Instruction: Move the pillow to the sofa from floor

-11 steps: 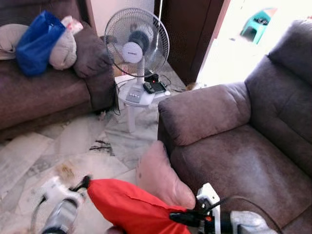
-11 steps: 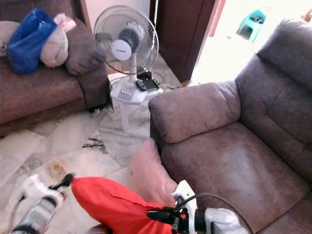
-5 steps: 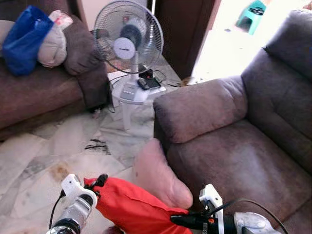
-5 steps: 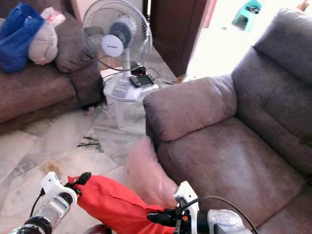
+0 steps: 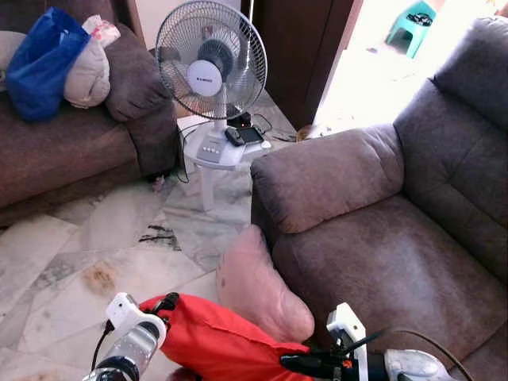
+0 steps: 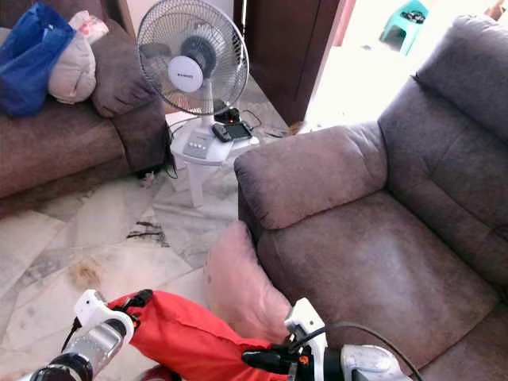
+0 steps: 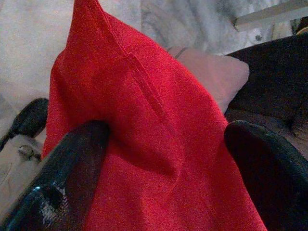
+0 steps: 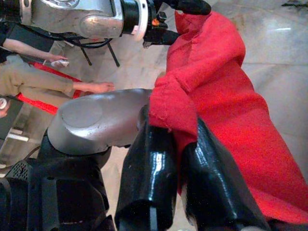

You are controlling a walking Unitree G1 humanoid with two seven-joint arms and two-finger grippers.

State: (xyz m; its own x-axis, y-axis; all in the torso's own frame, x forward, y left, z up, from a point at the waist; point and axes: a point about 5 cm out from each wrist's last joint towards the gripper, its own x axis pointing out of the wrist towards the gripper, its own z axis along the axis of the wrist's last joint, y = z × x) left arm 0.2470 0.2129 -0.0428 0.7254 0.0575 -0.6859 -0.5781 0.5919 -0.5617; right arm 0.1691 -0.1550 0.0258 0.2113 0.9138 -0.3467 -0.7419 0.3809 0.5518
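Both grippers (image 5: 163, 304) (image 5: 290, 362) pinch red pillow (image 5: 218, 337) ends; right gripper higher

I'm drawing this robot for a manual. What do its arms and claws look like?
Both arms are silver metal tubes. The left claw has glossy black fingers behind a white block, with a thin black cable looping from the wrist. The right claw is black too, with a white block, small orange marks at the wrist and a black cable arching over it.
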